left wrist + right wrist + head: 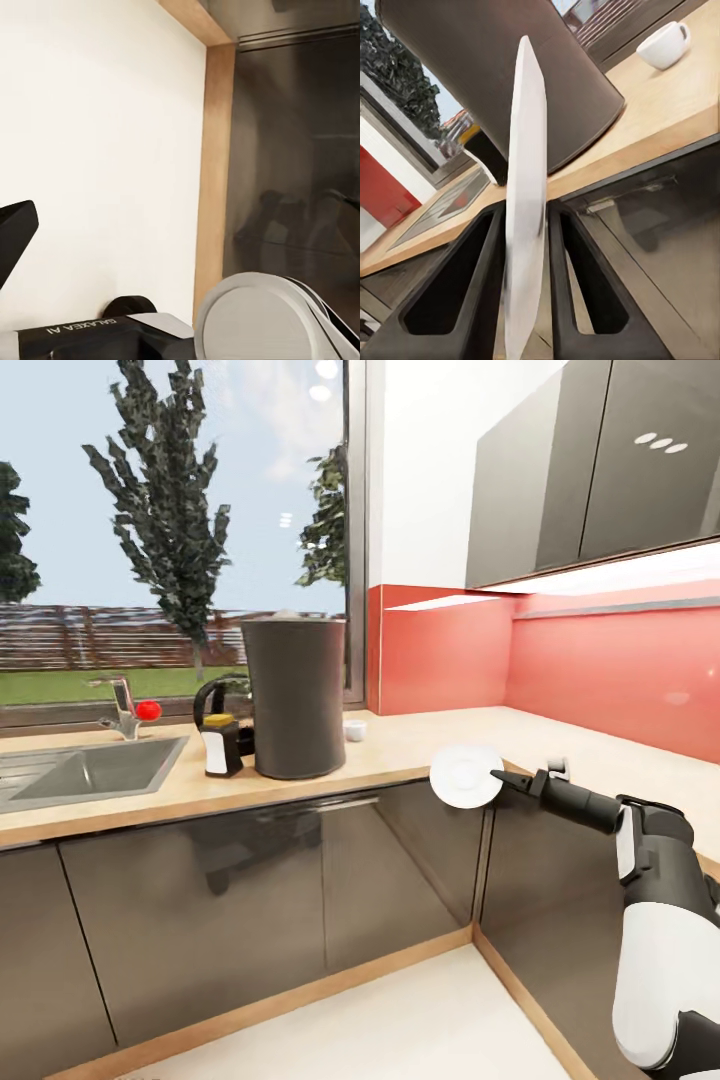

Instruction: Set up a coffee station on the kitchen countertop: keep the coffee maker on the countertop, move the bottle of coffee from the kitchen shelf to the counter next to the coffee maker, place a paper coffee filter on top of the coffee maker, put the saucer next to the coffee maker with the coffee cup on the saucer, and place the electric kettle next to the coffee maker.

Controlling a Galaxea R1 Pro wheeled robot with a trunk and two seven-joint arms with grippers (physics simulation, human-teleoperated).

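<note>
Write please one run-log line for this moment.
right gripper: shut on round flat white saucer, held on edge | small white coffee cup: on wood-grain kitchen countertop beside tall dark grey coffee maker

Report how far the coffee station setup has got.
Done: the coffee maker stands on the kitchen countertop, with the bottle of coffee and electric kettle beside it and something pale on its top. In hand: the right gripper holds the saucer on edge, off the counter. Left: set the saucer down, then move the coffee cup onto it.
</note>
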